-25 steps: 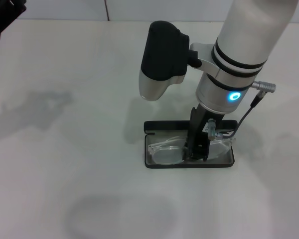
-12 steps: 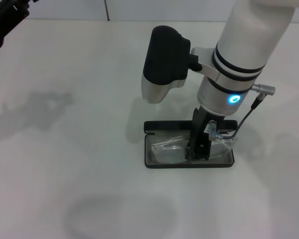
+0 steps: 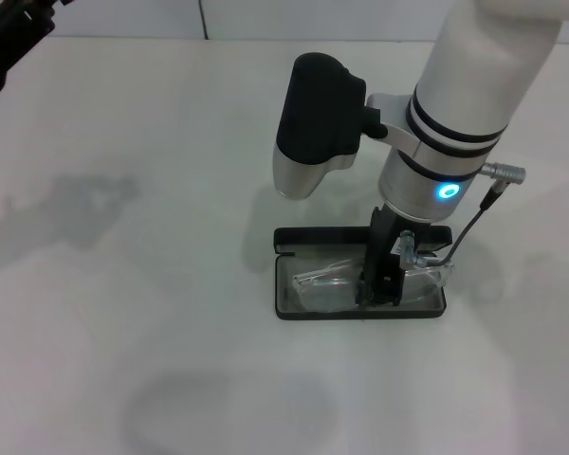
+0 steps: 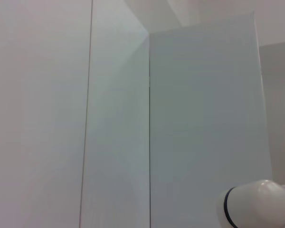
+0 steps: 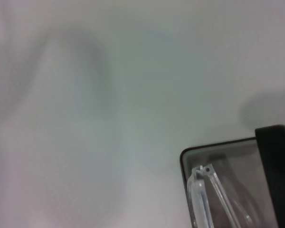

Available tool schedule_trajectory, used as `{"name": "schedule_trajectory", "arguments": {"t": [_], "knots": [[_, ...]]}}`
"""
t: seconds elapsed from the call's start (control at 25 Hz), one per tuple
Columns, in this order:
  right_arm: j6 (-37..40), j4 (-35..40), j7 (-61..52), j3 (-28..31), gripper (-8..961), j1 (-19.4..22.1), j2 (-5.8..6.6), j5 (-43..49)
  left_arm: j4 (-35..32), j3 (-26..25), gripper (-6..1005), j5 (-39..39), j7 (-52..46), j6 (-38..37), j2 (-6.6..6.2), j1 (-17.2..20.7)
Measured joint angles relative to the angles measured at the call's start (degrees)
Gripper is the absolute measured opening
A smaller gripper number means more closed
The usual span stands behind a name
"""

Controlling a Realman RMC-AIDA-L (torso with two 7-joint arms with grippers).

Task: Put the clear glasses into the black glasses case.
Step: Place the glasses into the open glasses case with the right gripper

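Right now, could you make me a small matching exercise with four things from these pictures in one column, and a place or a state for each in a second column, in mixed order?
Column one:
1. clear glasses
2. black glasses case
3. right gripper
4. left gripper

Column two:
A. far left corner of the head view, away from the work
B. lies open on the white table
C. inside the open case
D. down in the case, at the middle of the glasses

Pairs: 1-C, 2-B, 3-D, 4-A

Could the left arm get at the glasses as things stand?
Probably not readily: the left gripper sits at the table's far left corner, and the right gripper stands over the glasses in the case.
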State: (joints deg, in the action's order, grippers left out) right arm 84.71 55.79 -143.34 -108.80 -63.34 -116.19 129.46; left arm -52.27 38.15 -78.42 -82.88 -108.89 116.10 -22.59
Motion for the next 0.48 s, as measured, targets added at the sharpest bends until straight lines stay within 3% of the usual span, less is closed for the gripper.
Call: {"name": "schedule_trajectory", "arguments": {"t": [0.48], "knots": [[-0.58,-0.95,0.15,-0.27,160,-0.24,0.0,0.01,-0.02,0.08,126,0.03,0.0,0.0,0.0,0.08]]}}
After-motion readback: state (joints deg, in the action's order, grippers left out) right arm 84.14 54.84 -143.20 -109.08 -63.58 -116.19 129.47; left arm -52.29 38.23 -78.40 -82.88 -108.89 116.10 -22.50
